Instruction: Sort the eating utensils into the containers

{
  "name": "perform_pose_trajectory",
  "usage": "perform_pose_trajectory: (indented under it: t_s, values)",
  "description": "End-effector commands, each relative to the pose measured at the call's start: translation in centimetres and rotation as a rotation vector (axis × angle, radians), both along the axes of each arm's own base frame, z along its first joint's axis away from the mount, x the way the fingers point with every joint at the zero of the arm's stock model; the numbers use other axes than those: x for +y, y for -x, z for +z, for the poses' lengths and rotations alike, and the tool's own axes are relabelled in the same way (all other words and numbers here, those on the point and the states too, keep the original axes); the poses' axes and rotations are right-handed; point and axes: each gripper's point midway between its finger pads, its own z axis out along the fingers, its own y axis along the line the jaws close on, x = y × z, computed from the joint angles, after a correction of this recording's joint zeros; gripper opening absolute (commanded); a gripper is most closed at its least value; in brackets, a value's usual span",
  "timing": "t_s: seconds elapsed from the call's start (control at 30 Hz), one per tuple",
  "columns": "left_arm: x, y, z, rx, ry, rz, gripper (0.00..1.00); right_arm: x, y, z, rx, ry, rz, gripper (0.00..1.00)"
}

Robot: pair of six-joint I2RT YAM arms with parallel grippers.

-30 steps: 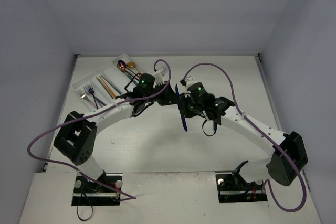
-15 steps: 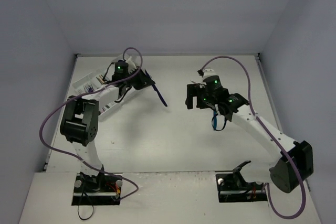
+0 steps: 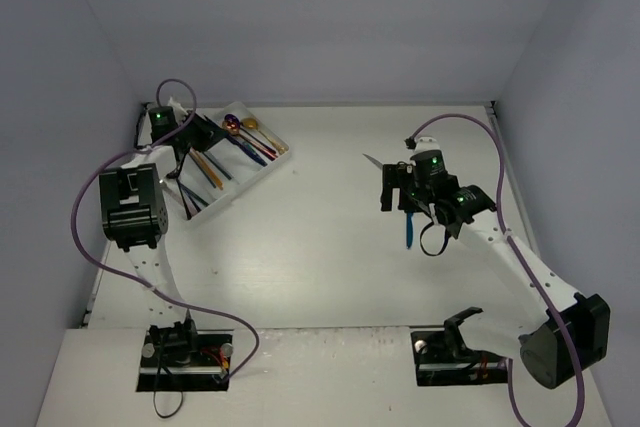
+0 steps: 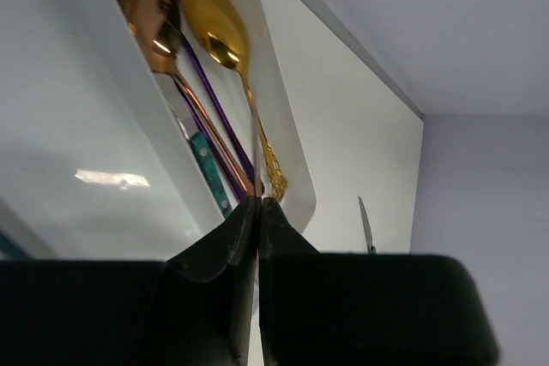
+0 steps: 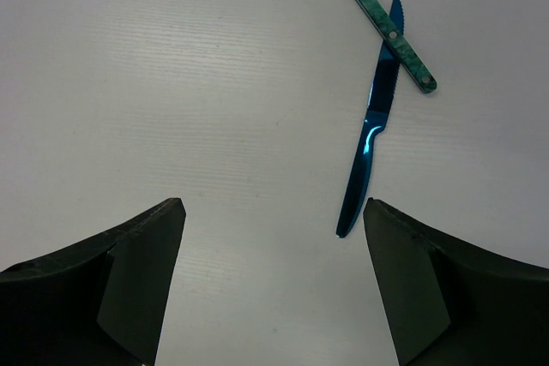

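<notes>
Left end effector, pinched shut, has swung from centre to the tray at 10 o'clock. Right end effector, now spread wide, hangs over the blue knife on the tabletop, 3 o'clock.

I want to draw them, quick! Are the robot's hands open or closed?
Left gripper: closed, can't tell if holding anything.
Right gripper: open, empty.
</notes>
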Motion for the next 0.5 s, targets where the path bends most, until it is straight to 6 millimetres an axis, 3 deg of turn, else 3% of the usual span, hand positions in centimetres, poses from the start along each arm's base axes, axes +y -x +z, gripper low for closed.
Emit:
perform_pose_trajectory:
  t_s: [0.0, 0.2, 0.33, 0.47]
  values:
    - [3.2, -1.5, 4.0, -0.098, -0.017, 0.032, 0.00, -1.4, -0.3, 0.6, -0.033, 0.026, -0.045, 0.83]
    - [4.9, -0.3, 0.7, 0.049, -0.131, 0.012, 0.02, -1.5, -0.4, 0.1, -0.017, 0.032, -0.052, 0.84]
    - [5.2, 0.0, 0.0, 0.099, -0.199, -0.005, 0.18, -1.5, -0.3, -0.6, 0.002, 0.034, -0.057, 0.84]
    - [6.6, 0.8, -0.4, 0.147, -0.304, 0.009, 0.19, -1.6, -0.1, -1.1, 0.018, 0.031, -0.066, 0.84]
